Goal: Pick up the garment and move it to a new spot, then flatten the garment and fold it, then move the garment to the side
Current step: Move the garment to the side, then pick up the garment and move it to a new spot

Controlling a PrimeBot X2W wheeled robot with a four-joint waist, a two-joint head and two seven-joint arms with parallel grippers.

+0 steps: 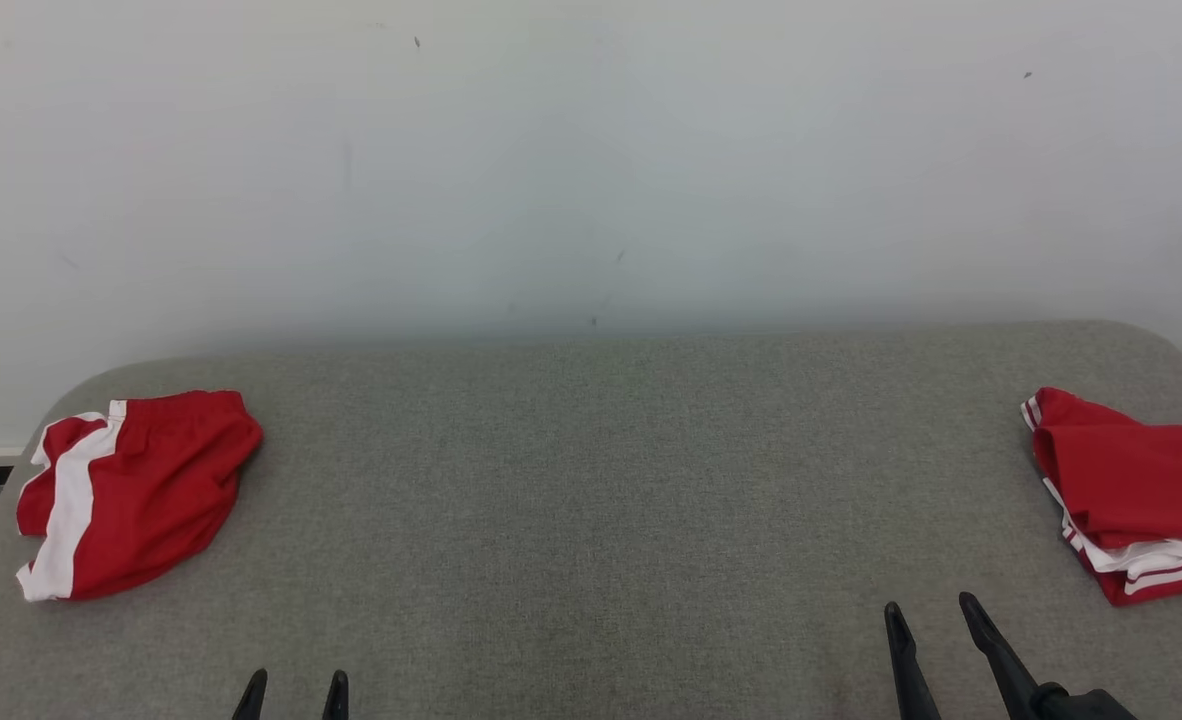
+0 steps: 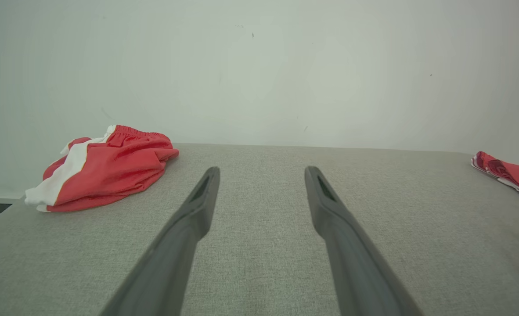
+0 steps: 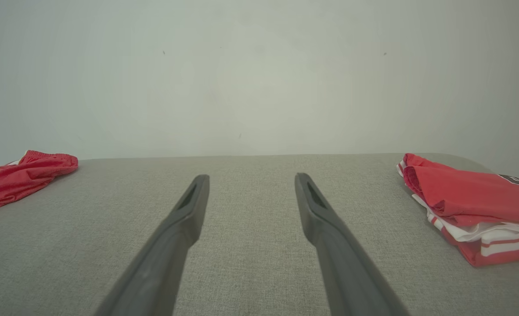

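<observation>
The red shorts (image 1: 141,490) with the white side stripe are lying in a loose heap near the left edge of the grey fabric-covered bench (image 1: 591,480), and the coming move is turning on that spot. The left tool (image 1: 296,692) is hovering low at the near edge with both fingers spread wide and nothing between them. From it the shorts are sitting forward and off to the left, with bare cloth in between. The right tool (image 1: 933,630) is likewise standing released and empty, well apart from the shorts across the width of the bench, so the left arm is looking like the nearer one for the pickup. The heap's long axis is running roughly away from the robot, leaning a little: the elastic waistband is lying at the far end and the white-edged leg hems at the near-left end. A red jersey (image 1: 1131,490) is resting at the right edge, ahead and to the right of the right tool, and is looking already folded. I am therefore judging the shorts to be the garment in hand, with the first step not yet begun
</observation>
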